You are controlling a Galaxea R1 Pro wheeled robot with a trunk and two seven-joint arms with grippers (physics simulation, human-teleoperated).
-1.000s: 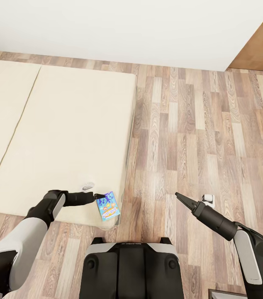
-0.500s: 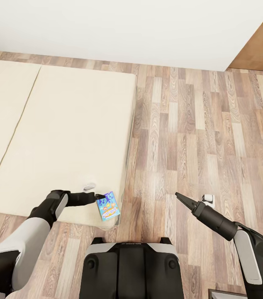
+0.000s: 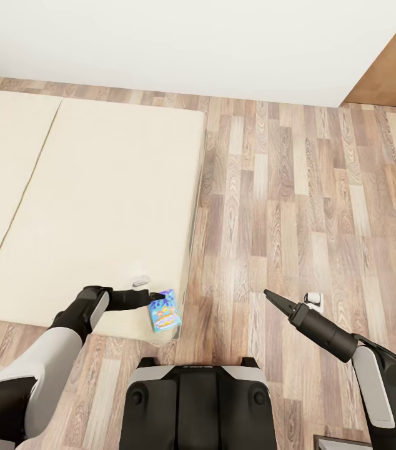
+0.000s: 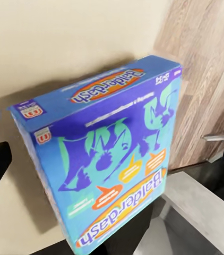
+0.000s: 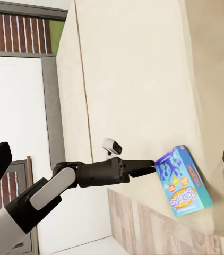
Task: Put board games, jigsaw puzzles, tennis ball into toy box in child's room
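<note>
The small blue printed-cardboard board game [image 3: 164,310] sits at the near corner of the wide beige two-mattress bed [image 3: 92,200], by the wood-plank floor [image 3: 285,206]. Your left gripper [image 3: 158,296] has crept closer over the last second and now touches the box's near edge; whether its jaws are released or grasping, you cannot tell. The right gripper [image 3: 268,294] hangs open and empty over the floor. One board game is in view.

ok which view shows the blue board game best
The left wrist view: the blue board game is close and its cover readable. The head view and right wrist view show it small, at the bed corner by the left claw.
</note>
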